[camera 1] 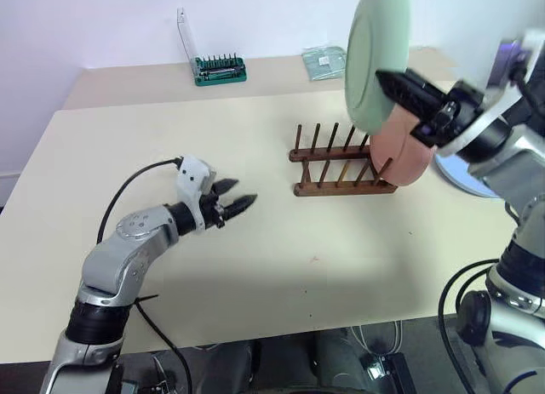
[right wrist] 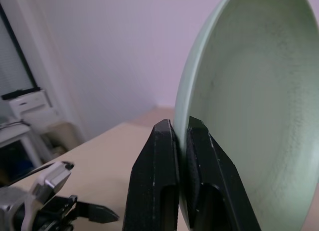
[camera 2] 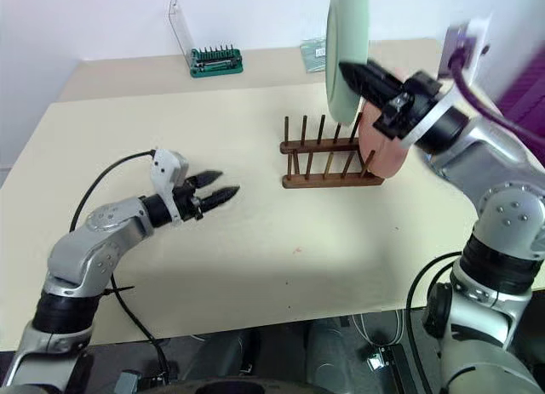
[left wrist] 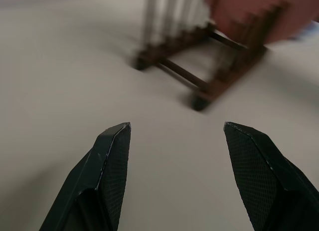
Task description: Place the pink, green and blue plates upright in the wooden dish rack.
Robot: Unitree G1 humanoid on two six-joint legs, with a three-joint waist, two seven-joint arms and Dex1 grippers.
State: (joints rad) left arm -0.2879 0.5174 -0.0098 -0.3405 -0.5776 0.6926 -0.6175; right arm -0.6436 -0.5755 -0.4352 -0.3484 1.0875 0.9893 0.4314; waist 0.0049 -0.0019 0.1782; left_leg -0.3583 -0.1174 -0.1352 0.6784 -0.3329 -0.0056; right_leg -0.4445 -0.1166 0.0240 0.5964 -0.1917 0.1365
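My right gripper [right wrist: 178,126] is shut on the rim of the pale green plate [camera 1: 375,54] and holds it upright in the air, above the right part of the wooden dish rack [camera 1: 336,160]. The pink plate [camera 1: 400,151] stands on edge at the rack's right end. Part of the blue plate [camera 1: 464,179] lies flat on the table behind my right arm, mostly hidden. My left gripper [camera 1: 234,198] is open and empty, low over the table to the left of the rack and pointing toward it. The rack [left wrist: 199,71] lies ahead of its fingers [left wrist: 112,161].
A green screwdriver-bit holder [camera 1: 220,68] with a raised clear lid sits at the back of the table. A flat packet [camera 1: 324,62] lies to its right, behind the green plate. The beige table [camera 1: 281,275] stretches bare between my left gripper and its front edge.
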